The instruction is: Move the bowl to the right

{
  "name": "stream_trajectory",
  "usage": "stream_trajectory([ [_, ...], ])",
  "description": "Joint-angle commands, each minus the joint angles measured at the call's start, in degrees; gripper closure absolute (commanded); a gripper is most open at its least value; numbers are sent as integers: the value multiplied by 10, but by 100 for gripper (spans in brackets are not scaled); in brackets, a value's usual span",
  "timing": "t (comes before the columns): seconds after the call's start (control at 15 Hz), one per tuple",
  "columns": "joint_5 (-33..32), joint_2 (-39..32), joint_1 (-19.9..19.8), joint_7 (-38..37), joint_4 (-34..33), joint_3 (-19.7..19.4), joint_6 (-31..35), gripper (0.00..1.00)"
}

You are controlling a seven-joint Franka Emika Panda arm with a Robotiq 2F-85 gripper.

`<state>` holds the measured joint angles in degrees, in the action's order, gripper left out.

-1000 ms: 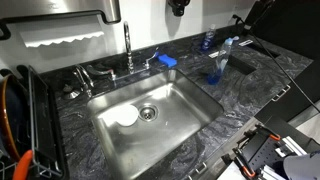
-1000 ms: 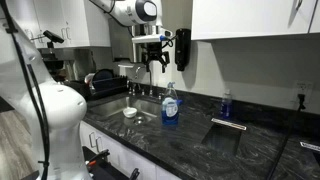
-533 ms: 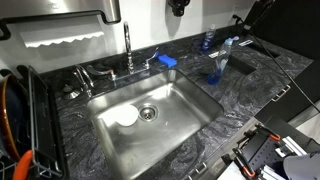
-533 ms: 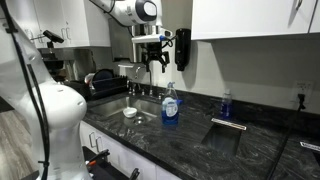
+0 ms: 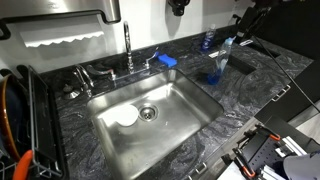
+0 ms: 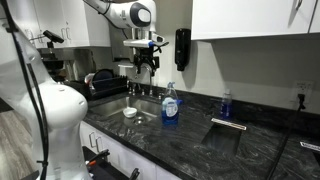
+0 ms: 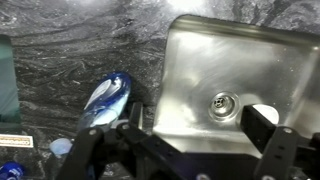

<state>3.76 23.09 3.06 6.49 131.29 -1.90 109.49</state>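
The bowl was plain white, the sink silvery grey, the countertop dark with grey veining, the bottle blue.

arm: held high | wrist: pointing down | fingers: spread wide

Well below the jaws, the dark marbled countertop carries a steel sink whose round drain strainer shows between them, while a blue soap bottle stands outside one jaw, beside the basin.
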Motion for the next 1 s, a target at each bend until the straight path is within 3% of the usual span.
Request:
stream_trajectory([
  [0.0,56,17,20,-35,36,28,20,0],
  [0.2,79,16,31,-111,74,70,79,0],
  [0.47,95,-9,56,-209,134,130,225,0],
  [0.67,92,-57,77,-249,158,166,324,0],
  [0.93,74,-160,87,-269,144,187,426,0],
])
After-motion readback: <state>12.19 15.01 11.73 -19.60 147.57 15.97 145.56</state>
